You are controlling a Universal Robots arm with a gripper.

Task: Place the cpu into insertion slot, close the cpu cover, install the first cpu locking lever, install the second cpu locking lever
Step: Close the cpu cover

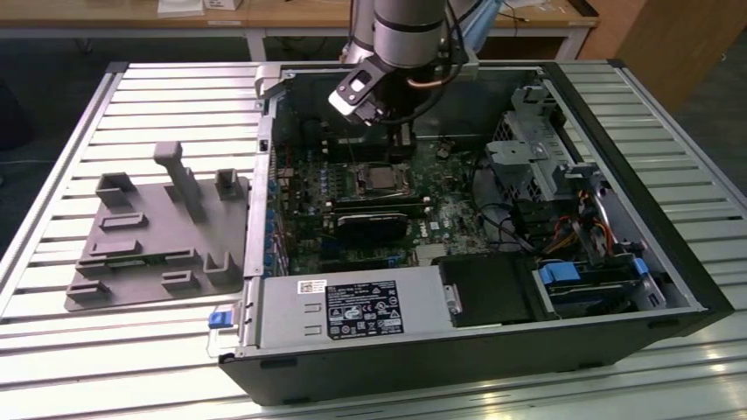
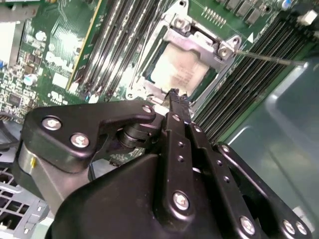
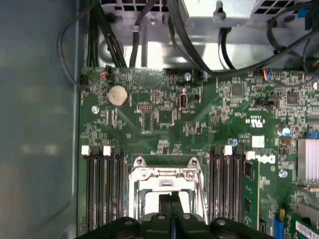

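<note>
Open computer case (image 1: 653, 262) lies on the slatted surface (image 1: 175, 87), from its middle toward the edge at the exterior view's right. A grey fixture (image 1: 152, 232) sits near the opposite edge of the surface, apart from the case. The arm (image 1: 403, 31) reaches down into the case by its far wall.

The hand (image 2: 173, 95) is closed, with its fingers pressed together and nothing between them. Its tip hangs right over the near rim of the insertion slot (image 1: 376, 180); can't tell if it touches. In the first wrist view the hand (image 3: 170, 200) is over the same slot.

The cpu (image 2: 179, 69) is seated in the slot, its silvery top showing through the opening of the cpu cover (image 2: 199, 42). The cover lies down flat over the chip, and its frame also shows in the first wrist view (image 3: 167, 173).

A thin lever rod (image 2: 269, 59) sticks out from the socket corner across the memory slots (image 2: 249, 84), not tucked alongside the cover.

Motherboard (image 3: 164, 119) is green, with memory slots (image 3: 104, 184) on both sides of the socket and a coin battery (image 3: 117, 94) further up the board.
</note>
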